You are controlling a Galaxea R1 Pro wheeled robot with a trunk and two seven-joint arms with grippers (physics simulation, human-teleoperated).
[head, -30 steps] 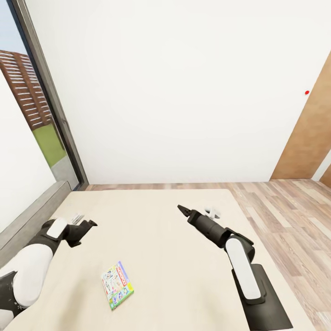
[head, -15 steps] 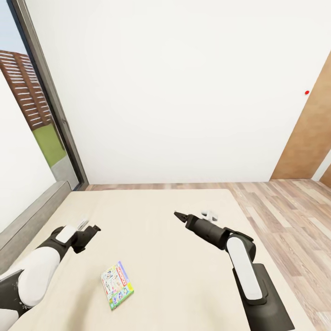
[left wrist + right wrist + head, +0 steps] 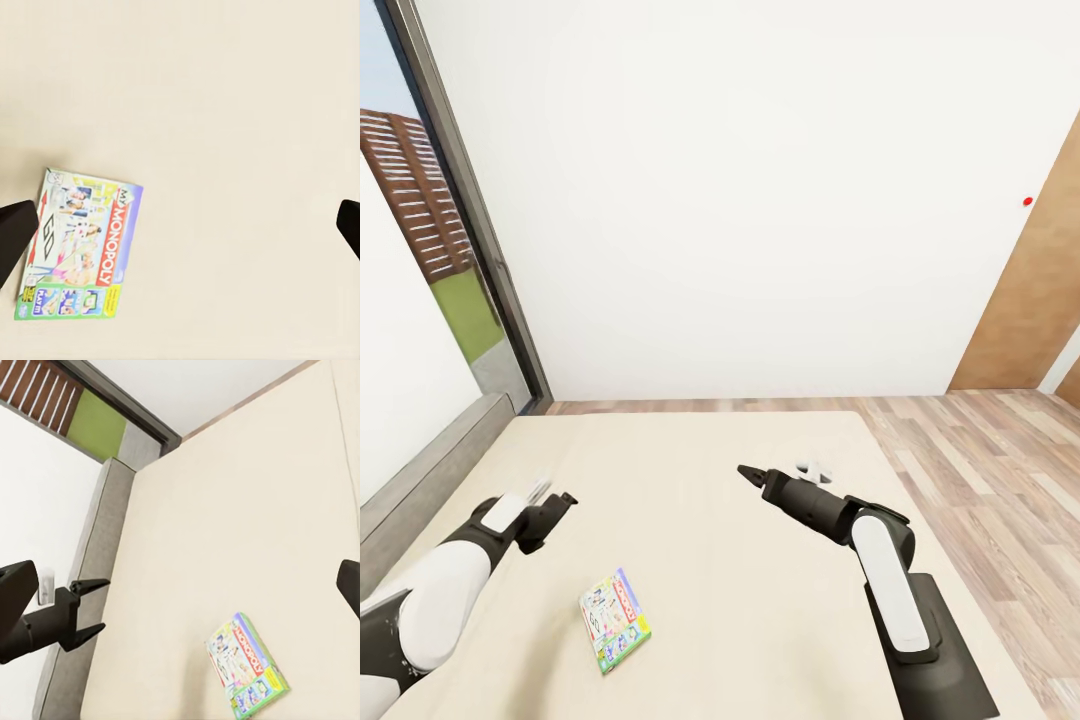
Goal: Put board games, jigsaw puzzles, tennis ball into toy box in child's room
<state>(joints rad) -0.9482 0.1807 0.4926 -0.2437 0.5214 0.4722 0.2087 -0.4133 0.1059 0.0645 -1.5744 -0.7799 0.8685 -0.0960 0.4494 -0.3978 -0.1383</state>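
One board game (image 3: 615, 620), a flat colourful box lettered MY MONOPOLY with green edges, lies flat on the cream bed (image 3: 710, 560). My left gripper (image 3: 560, 497) hovers above the bed, up and to the left of the box. It is open, and in the left wrist view its fingertips (image 3: 15, 232) stand far apart with the board game (image 3: 79, 244) below them, near one fingertip. My right gripper (image 3: 746, 472) is open over the middle of the bed, empty. The right wrist view looks across at the board game (image 3: 246, 666) and the open left gripper (image 3: 90, 609).
A grey padded headboard (image 3: 430, 470) runs along the bed's left side, below a tall glazed door (image 3: 450, 250). A white wall stands behind the bed. Wood-plank floor (image 3: 980, 470) and a brown door (image 3: 1040, 300) are at the right, beside a small red wall dot (image 3: 1028, 201).
My left arm has drawn back and lowered a little over the bed. The right gripper has shifted slightly left. The board game has not moved.
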